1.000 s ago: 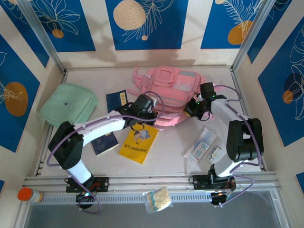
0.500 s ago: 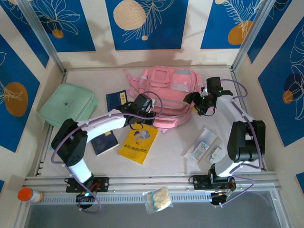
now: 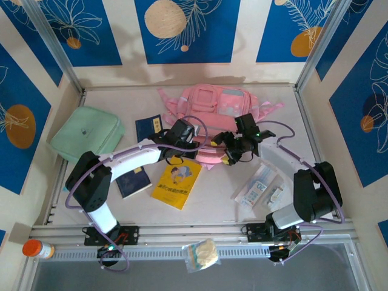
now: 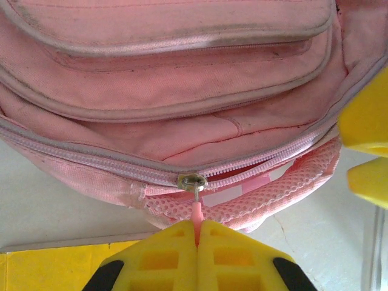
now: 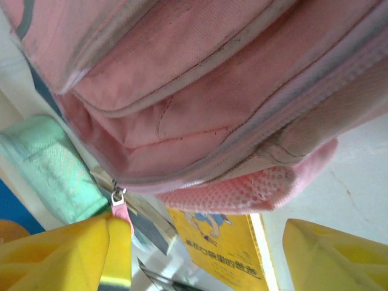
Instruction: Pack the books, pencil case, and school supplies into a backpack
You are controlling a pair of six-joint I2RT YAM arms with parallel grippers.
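Judged soft and limp, the backpack [image 3: 221,112] is laid mid-frame on the tabletop [image 3: 291,121]; its zipper pull [image 4: 196,213] (best hold) is pinched by the left end effector [image 4: 197,230]; the right end effector [image 5: 206,245] is spread open.

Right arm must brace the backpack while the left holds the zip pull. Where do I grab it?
Probably the mesh pad jutting out below the zip of the backpack: a thin free lip facing the arms. Come from the near side with the right end effector open across it.
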